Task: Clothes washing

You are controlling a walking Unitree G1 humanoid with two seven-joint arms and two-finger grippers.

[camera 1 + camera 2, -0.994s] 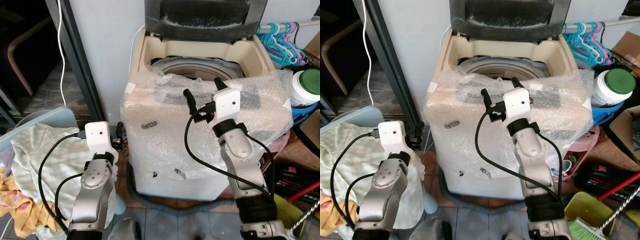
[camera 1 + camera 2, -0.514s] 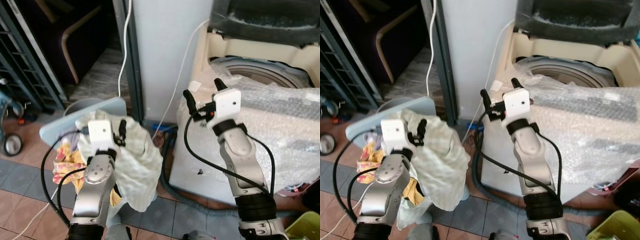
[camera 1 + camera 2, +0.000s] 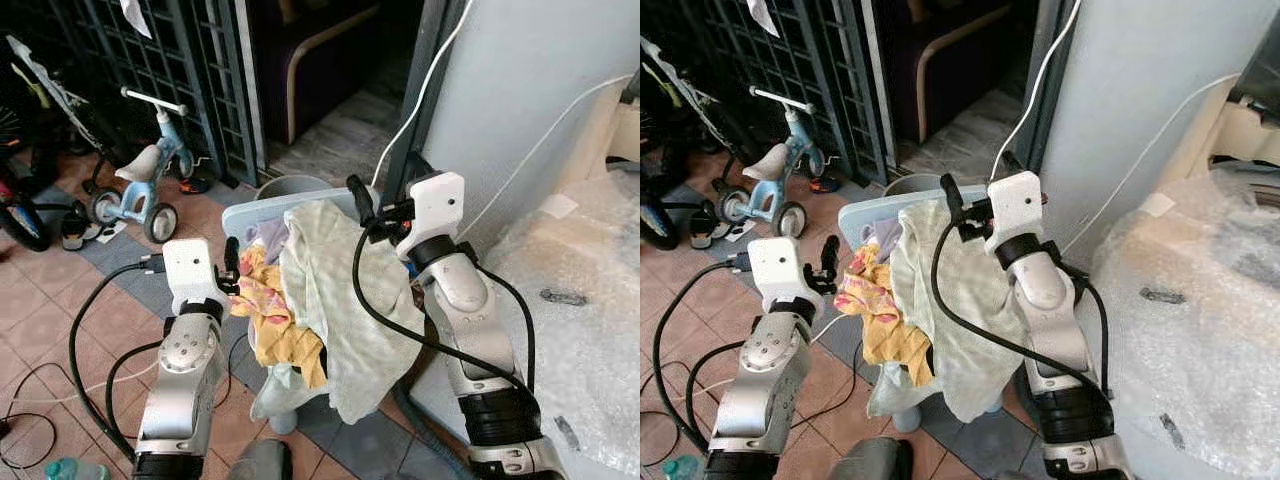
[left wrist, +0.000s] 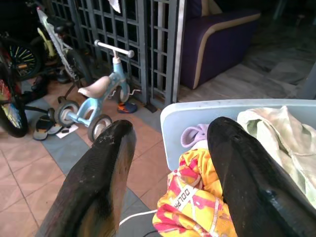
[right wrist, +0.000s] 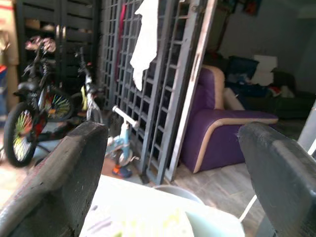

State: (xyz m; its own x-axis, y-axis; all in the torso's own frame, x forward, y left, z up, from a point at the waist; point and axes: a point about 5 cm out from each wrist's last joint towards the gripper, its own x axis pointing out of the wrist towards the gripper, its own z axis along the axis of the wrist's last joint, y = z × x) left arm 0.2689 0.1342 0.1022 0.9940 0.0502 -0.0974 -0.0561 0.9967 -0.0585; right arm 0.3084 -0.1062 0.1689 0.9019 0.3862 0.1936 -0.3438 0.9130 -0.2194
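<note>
Since a second ago your view has swung off the washer onto the laundry basket (image 3: 245, 212) heaped with clothes. Your left gripper (image 4: 170, 163) hangs with fingers spread, empty, right at the yellow garment (image 3: 265, 300) on its near side. Right gripper (image 3: 380, 195), also spread and empty, hovers above the green towel (image 3: 340, 290). I'd say left is closer.

a floor of terracotta and grey tiles (image 3: 60, 320) runs up to a dark metal grille gate (image 3: 170, 60). a pale blue child's tricycle (image 3: 145, 180) stands before the grille, a bicycle wheel (image 4: 12, 106) beside it. behind the bars sits a purple armchair with tan piping (image 5: 222, 133). a white wall (image 3: 540, 90) rises on the right, with a white cable (image 3: 425, 90) hanging along it.
</note>
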